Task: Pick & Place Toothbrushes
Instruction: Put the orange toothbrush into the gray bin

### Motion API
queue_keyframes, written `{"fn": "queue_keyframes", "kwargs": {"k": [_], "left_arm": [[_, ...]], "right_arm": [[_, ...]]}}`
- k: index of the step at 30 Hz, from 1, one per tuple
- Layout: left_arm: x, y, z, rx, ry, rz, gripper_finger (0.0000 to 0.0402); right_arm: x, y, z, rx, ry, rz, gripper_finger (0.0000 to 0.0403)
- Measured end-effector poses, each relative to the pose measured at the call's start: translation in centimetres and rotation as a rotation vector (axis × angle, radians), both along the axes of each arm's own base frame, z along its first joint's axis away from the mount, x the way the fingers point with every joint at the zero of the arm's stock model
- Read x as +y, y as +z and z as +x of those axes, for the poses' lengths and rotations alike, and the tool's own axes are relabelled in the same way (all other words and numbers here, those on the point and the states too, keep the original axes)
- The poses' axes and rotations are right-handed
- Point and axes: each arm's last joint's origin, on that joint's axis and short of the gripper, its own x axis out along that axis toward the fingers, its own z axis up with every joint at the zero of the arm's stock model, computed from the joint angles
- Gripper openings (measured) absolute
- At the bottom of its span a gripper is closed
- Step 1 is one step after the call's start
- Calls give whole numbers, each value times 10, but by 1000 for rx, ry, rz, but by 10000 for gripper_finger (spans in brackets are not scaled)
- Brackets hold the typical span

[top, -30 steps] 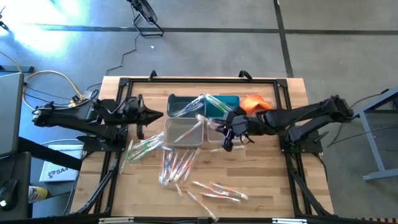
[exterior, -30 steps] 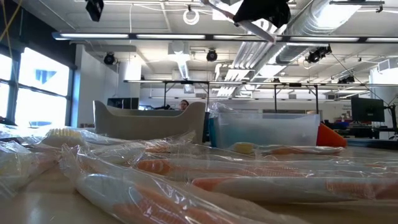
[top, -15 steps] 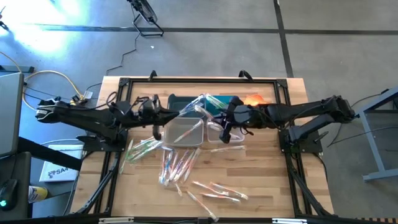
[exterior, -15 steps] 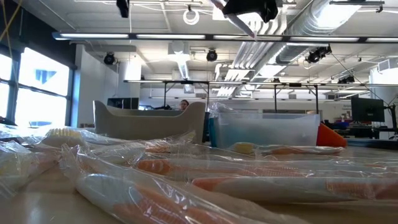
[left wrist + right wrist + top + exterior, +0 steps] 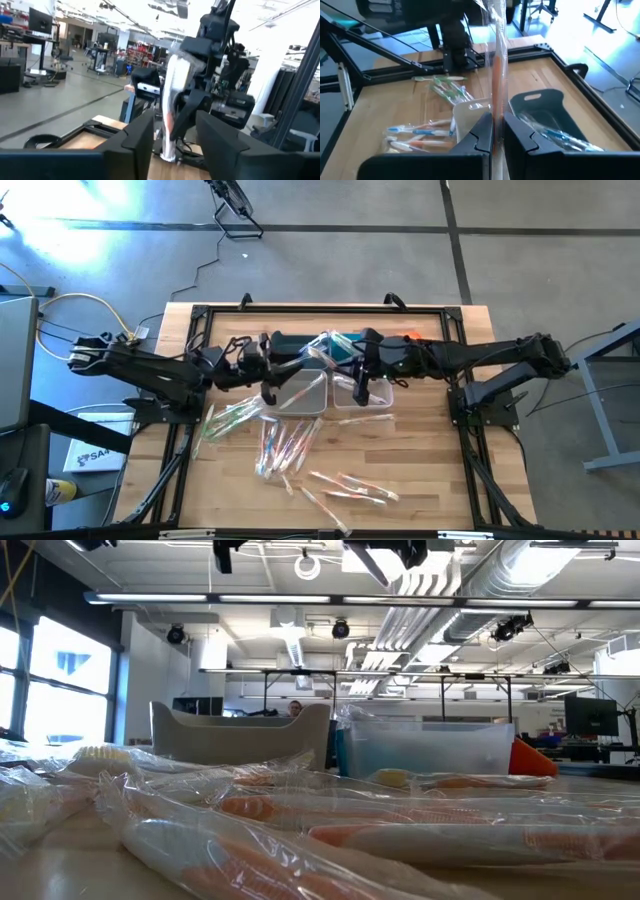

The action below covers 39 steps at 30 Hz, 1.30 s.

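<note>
Right gripper (image 5: 496,131) is pinched on a wrapped orange-handled toothbrush (image 5: 497,75), held upright above the bins in the middle of the surface (image 5: 430,470); in the high view it sits over the clear bin (image 5: 362,392).

Left gripper (image 5: 172,137), fingers spread, faces that toothbrush from the other side, above the grey bin (image 5: 296,393).

Looks like a handover or a drop into a bin; can't tell which. To do it well:
- If handing over, left should close on the wrapper mid-length before right lets go.
- If dropping, lower first; the slick wrapper can bounce out.

The remaining toothbrushes (image 5: 285,445) lie loose on the surface near the bins, with some already in the teal bin (image 5: 290,345).
</note>
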Motion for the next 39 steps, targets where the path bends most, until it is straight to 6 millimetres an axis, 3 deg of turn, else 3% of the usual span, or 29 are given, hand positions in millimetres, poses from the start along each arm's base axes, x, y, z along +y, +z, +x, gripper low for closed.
{"fn": "queue_keyframes", "kwargs": {"k": [8, 18, 27, 39], "left_arm": [[13, -5, 11, 4, -15, -14, 152], [30, 17, 29, 30, -61, 32, 149], [32, 28, 36, 29, -87, 72, 149], [32, 27, 37, 38, -88, 70, 149]], "right_arm": [[0, 4, 2, -42, 5, -9, 15], [-3, 7, 3, -76, -12, -10, 15], [-12, 9, 4, -103, -39, -10, 15], [-12, 10, 4, -110, -31, -7, 15]]}}
